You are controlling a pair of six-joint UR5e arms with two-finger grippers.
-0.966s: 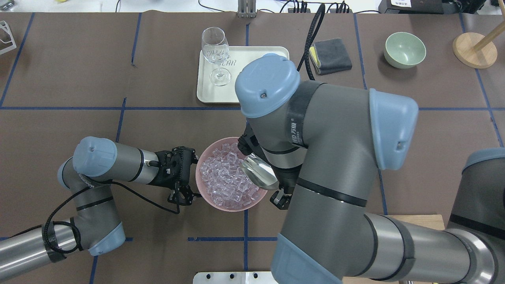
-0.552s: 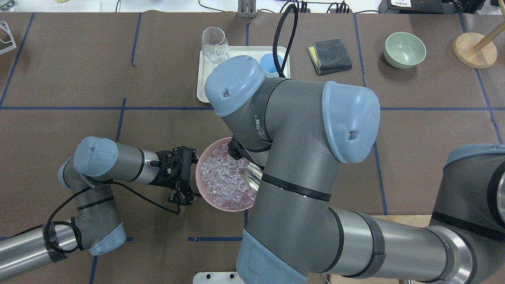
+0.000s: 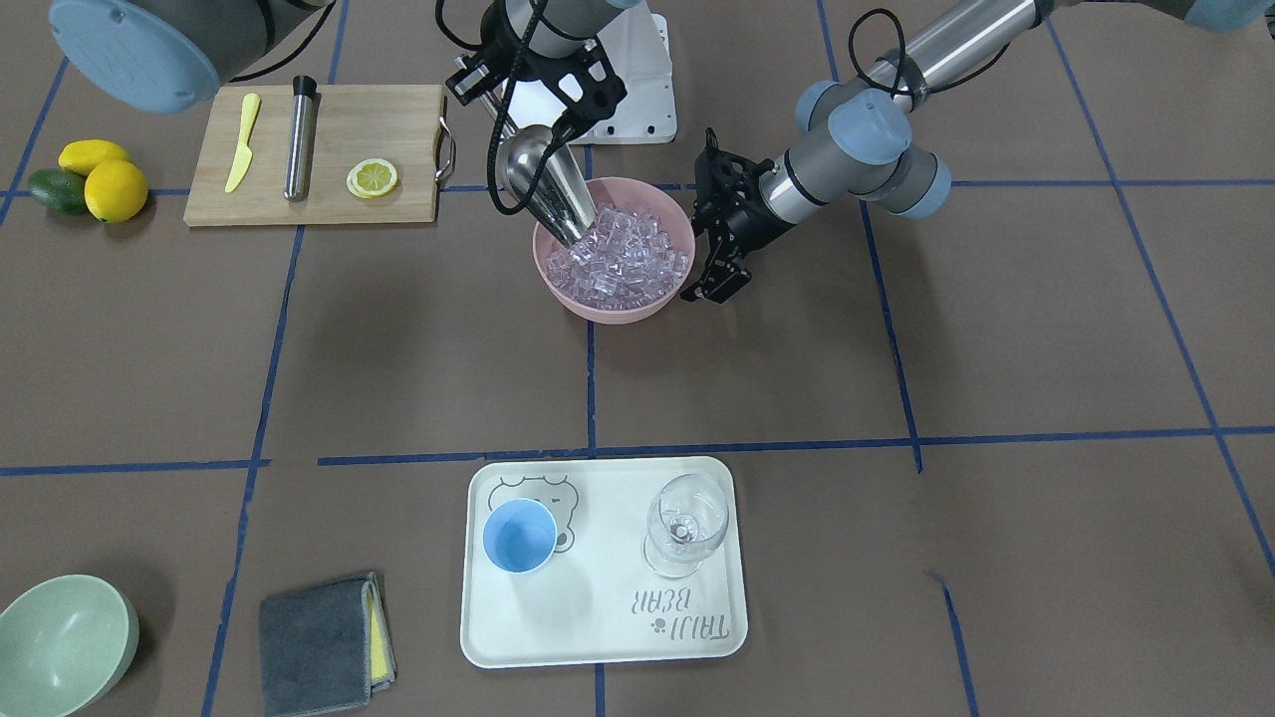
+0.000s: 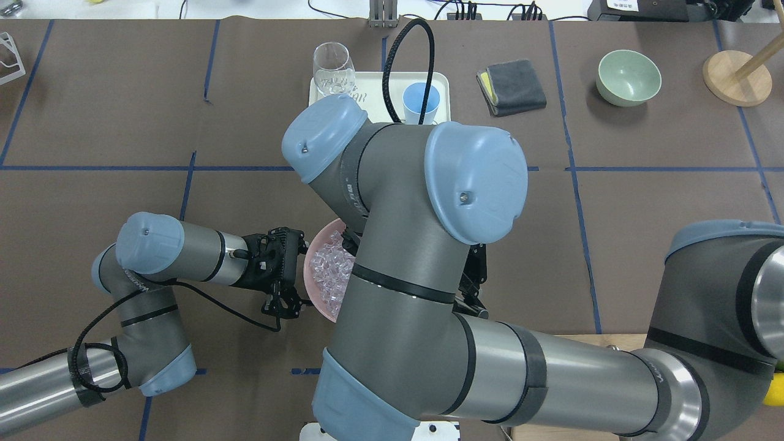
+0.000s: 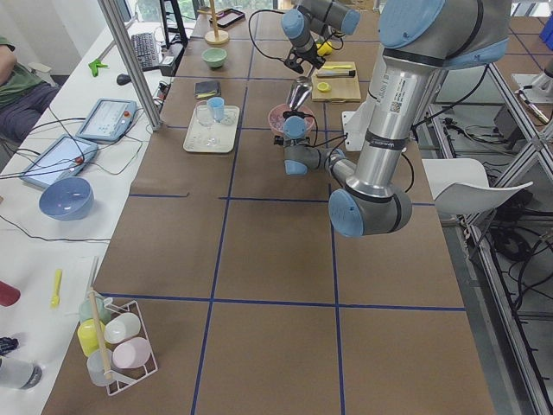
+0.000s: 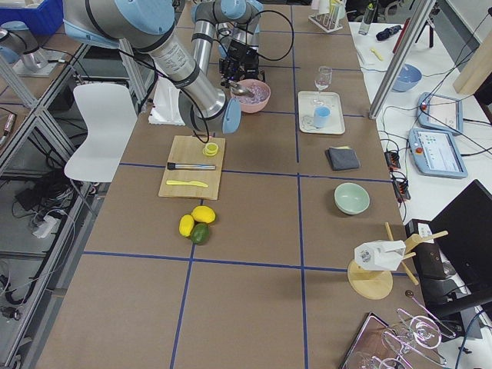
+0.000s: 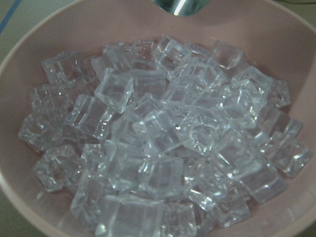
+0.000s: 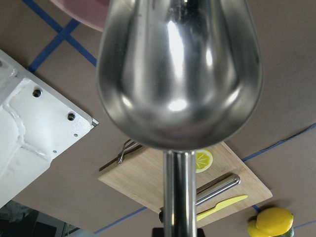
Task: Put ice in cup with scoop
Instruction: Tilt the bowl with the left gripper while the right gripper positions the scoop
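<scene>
While scoop (image 3: 546,189) tip hangs above ice (image 3: 630,261), right fingers (image 3: 596,98) clamp handle; left fingers (image 3: 719,274) (beside bowl (image 3: 610,311)) spread, empty.

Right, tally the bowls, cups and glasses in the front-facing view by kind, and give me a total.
Bowls: 2 (pink bowl holding the ice; pale green bowl, empty)
Cups: 1 (light-blue cup)
Glasses: 1 (clear stemmed glass)
Total: 4
</scene>
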